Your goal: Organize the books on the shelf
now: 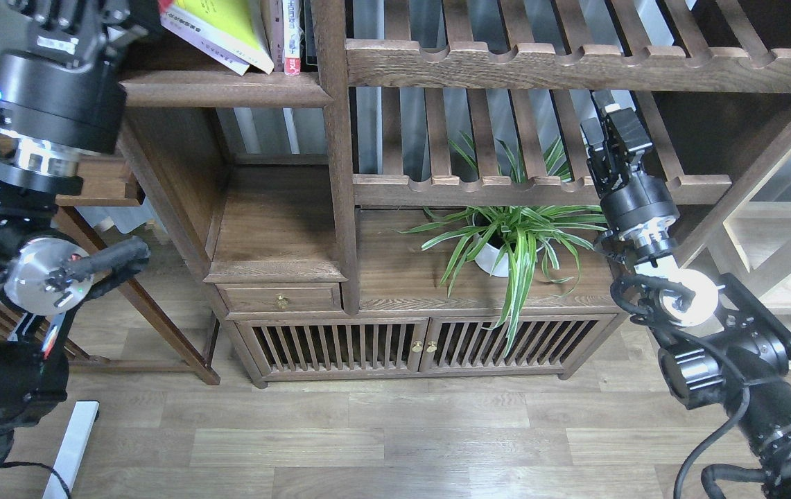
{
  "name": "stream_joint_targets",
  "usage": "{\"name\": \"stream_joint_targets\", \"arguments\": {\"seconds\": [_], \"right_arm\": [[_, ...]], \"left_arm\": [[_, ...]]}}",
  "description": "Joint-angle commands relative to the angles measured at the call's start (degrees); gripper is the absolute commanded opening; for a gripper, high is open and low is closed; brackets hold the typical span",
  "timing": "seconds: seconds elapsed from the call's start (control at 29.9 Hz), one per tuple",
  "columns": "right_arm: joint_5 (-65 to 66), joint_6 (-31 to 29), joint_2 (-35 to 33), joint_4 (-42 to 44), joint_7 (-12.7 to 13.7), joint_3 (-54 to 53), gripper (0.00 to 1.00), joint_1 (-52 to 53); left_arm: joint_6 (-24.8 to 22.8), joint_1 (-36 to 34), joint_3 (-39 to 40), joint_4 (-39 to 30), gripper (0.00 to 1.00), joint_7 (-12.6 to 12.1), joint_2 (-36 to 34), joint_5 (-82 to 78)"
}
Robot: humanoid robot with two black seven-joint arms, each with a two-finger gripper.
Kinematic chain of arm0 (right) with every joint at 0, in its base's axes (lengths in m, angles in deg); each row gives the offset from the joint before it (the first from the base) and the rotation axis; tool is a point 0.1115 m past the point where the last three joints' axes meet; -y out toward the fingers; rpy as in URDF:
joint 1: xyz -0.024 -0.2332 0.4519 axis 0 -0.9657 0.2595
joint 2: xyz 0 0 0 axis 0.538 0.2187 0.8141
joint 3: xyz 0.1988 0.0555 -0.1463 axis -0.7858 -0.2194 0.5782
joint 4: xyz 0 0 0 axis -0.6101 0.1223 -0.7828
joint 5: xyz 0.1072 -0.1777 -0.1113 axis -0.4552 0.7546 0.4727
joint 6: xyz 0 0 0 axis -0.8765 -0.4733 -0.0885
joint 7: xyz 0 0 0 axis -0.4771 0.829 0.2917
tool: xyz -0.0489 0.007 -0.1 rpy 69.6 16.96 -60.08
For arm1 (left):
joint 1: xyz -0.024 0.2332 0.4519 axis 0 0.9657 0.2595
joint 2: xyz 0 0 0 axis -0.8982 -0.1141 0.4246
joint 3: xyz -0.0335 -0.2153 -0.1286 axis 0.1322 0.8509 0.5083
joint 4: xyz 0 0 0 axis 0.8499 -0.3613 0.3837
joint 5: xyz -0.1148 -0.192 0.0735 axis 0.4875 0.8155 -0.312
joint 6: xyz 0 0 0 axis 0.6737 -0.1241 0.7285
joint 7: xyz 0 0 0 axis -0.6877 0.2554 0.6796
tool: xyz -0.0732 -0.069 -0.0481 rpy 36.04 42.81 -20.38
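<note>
Walnut shelf (pixel 222 89) holds leaning books (pixel 225 28) — left gripper (pixel 90 17) up beside them (grip unreadable, cropped); right gripper (pixel 610 132) idles, fingers apart, grasping nothing, probably waiting.

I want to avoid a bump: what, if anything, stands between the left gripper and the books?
Nothing visible. The left gripper is at the top left, right beside the leaning books on the shelf; its fingers are cropped by the frame edge.
</note>
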Motion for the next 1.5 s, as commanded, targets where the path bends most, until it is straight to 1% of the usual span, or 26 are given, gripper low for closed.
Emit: {"name": "stream_joint_targets", "arguments": {"seconds": [0.0, 0.1, 0.2, 0.4, 0.43, 0.57, 0.67, 0.84, 0.97, 1.07, 1.24, 1.34, 1.47], "right_arm": [[-0.03, 0.00, 0.03, 0.00, 0.09, 0.00, 0.70, 0.00], [-0.03, 0.00, -0.06, 0.00, 0.09, 0.00, 0.70, 0.09], [-0.03, 0.00, -0.06, 0.00, 0.09, -0.09, 0.70, 0.09], [-0.03, 0.00, -0.06, -0.09, 0.00, -0.18, 0.70, 0.09], [-0.11, 0.00, -0.15, -0.09, 0.00, -0.18, 0.70, 0.09], [-0.12, 0.00, -0.15, -0.09, 0.09, -1.93, 0.70, 0.09], [-0.12, 0.00, -0.41, -0.18, 0.09, -2.20, 0.70, 0.35], [-0.12, 0.00, -0.85, -0.18, 0.09, -2.90, 0.70, 1.67], [-0.20, 0.00, -0.85, -0.26, 0.09, -2.90, 0.70, 1.85], [-0.20, 0.00, -0.85, -0.35, 0.09, -2.99, 0.70, 1.93], [-0.20, 0.00, -0.94, -0.35, 0.09, -2.99, 0.70, 1.93], [-0.20, 0.00, -0.94, -0.35, 0.09, -2.99, 0.70, 1.85], [-0.20, 0.00, -0.85, -0.53, 0.09, -2.81, 0.70, 1.93]], "left_arm": [[1.38, 0.08, 0.32, 0.02, 0.00, 1.00, -0.10, -0.52], [3.66, -0.36, 0.23, 0.19, 0.00, 1.00, 0.07, -1.13], [4.81, -0.71, 0.23, 0.80, 0.00, 0.91, -0.02, -1.22], [5.08, -2.20, 0.23, 4.05, 0.00, 0.82, -0.02, -1.22], [5.34, -2.81, 0.05, 4.84, 0.00, 0.48, 0.07, -1.14], [5.43, -5.45, -0.74, 8.36, 0.00, 0.47, 0.16, -0.87], [5.52, -7.91, -1.70, 10.56, 0.00, -0.58, 0.51, -0.52], [5.95, -11.95, -4.25, 13.99, 0.00, -1.46, 1.04, -0.34], [7.01, -11.96, -4.69, 14.69, 0.00, -3.13, 1.57, -0.34], [7.10, -11.87, -4.87, 15.31, 0.00, -3.22, 1.65, -0.34], [9.38, -11.87, -4.96, 15.84, 0.00, -3.22, 1.48, -0.34], [9.74, -12.05, -4.96, 16.45, 0.00, -3.40, 0.86, -0.34], [9.82, -12.84, -4.96, 17.59, 0.00, -4.18, 0.86, -0.43]]}}
